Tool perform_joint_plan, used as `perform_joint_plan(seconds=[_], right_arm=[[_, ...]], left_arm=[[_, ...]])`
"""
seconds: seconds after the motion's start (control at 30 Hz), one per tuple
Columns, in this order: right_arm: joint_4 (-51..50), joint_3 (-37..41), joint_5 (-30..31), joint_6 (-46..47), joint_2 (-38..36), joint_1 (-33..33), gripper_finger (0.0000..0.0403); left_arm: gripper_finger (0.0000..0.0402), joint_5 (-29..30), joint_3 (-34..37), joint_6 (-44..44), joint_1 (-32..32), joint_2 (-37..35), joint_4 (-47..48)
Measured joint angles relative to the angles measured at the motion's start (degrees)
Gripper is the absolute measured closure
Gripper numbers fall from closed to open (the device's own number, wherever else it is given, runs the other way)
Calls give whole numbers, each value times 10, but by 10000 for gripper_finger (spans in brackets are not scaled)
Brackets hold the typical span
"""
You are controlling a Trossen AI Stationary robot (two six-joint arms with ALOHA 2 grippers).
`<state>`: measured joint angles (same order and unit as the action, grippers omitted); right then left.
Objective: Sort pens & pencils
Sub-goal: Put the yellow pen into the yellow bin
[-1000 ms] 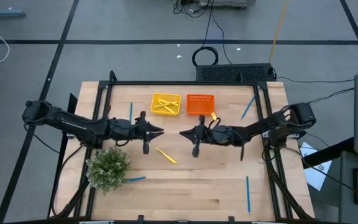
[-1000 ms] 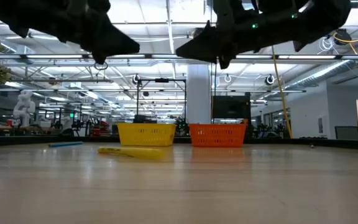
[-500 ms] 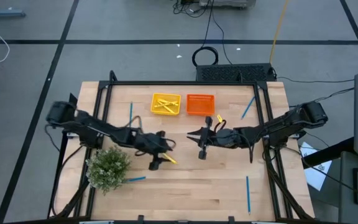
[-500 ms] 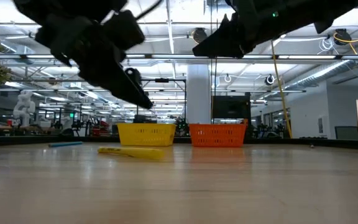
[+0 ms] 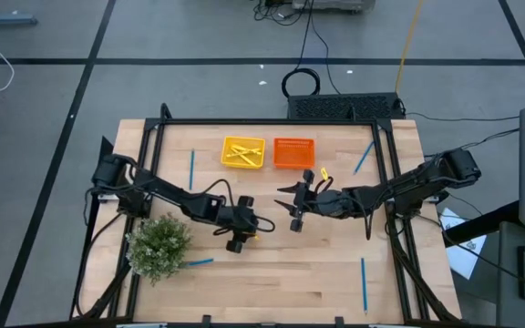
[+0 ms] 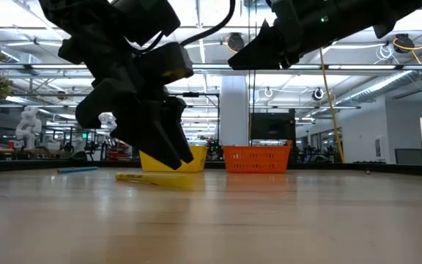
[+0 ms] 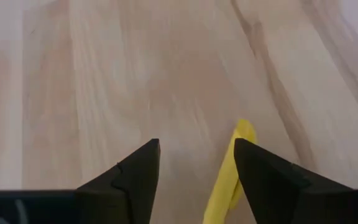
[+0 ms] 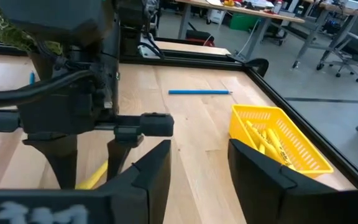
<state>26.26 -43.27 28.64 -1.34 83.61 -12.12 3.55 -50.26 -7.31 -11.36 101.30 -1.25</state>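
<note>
Straddling a yellow pencil (image 7: 229,180) on the table (image 5: 290,273), the left gripper (image 7: 194,168) spreads its fingers, plain in its wrist view; overhead hides this. The right gripper (image 5: 296,202) hovers parted nearby.

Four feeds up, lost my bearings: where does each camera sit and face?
High: overhead, straight down; both arms, left gripper over the loose yellow pencil.
Low: table height, facing the room; left gripper hangs in front.
Left wrist: faces the wooden tabletop past open jaws; pencil by one finger.
Right wrist: faces the left arm, open jaws.
Shared: yellow plastic tray appears in the high, low and right wrist views.
</note>
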Motion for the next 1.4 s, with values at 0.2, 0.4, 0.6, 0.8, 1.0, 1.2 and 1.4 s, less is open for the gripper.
perform_joint_plan(seconds=[0.2, 0.4, 0.6, 0.8, 1.0, 1.2, 1.4], right_arm=[[0, 0, 0, 0, 0, 0, 256], [0, 0, 0, 0, 0, 0, 256], [0, 0, -1, 0, 0, 0, 256], [0, 0, -1, 3, 0, 0, 257], [0, 0, -2, 6, 0, 0, 257], [0, 0, -2, 6, 0, 0, 257], [-3, 0, -2, 6, 0, 0, 257]], left_arm=[[208, -47, -1, -1, -1, 11, -10], [209, -17, -3, -5, 0, 45, -14], [213, -26, -2, -9, 9, 45, -23], [215, -27, 1, -12, -3, -9, 9], [215, 17, 0, -7, -15, -39, 12], [215, 30, 1, -11, -7, 3, -10], [215, 32, -1, -8, 15, 40, -25]])
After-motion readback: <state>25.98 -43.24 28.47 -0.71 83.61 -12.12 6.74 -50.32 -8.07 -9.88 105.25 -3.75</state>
